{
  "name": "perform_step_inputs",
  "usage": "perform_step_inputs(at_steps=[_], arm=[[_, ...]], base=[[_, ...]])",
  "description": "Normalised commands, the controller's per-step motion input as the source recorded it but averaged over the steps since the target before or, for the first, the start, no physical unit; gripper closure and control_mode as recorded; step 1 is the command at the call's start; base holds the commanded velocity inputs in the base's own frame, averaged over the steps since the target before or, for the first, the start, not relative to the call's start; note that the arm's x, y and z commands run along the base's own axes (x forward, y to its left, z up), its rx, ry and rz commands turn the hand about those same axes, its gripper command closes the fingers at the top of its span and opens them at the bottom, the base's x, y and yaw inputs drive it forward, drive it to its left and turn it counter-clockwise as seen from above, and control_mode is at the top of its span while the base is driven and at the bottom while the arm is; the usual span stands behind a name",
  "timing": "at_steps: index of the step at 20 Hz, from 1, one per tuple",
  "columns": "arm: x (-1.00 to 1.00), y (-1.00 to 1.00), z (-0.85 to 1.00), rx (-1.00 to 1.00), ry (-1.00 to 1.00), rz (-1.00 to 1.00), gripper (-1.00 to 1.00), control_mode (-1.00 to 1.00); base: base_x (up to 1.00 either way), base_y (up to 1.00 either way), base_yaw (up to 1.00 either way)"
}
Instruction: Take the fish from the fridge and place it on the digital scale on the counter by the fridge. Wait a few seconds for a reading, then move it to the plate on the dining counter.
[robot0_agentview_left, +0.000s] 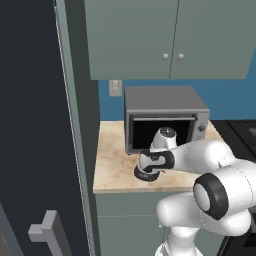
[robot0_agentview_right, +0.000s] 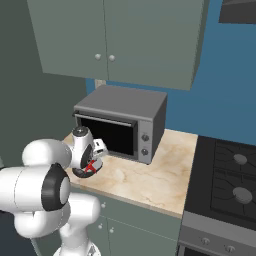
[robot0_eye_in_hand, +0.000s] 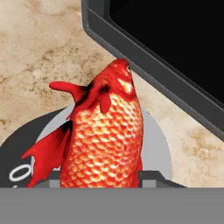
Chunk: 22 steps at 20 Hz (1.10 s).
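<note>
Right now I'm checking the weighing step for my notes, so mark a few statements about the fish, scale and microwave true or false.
1. The fish lies over the digital scale. True.
2. The scale sits on the stove burners. False: it sits on the beige counter, in front of the microwave.
3. The fish's head points toward the microwave's dark front in the hand view. True.
4. The gripper hangs high above the cabinets. False: it is down at the scale, a fingertip on each side of the fish.
5. The fish is blue. False: it is red-orange.
</note>
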Motion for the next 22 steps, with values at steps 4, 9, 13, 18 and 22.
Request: perform_step_inputs(at_steps=[4,9,13,18,22], arm=[[-0.56,0.00,0.87,0.04,-0.27,-0.02,1.00,-1.00],[-0.57,-0.01,1.00,0.12,-0.14,-0.01,1.00,-1.00],[-0.86,-0.21,0.91,0.11,0.00,-0.04,1.00,-1.00],[-1.00,-0.31,0.64,0.09,0.00,-0.19,1.00,-1.00],[-1.00,-0.39,0.47,0.04,0.07,-0.28,1.00,-1.00]], base=[[0.00,0.00,0.00],[0.00,0.00,0.00],[0.00,0.00,0.00],[0.00,0.00,0.00],[0.00,0.00,0.00]])
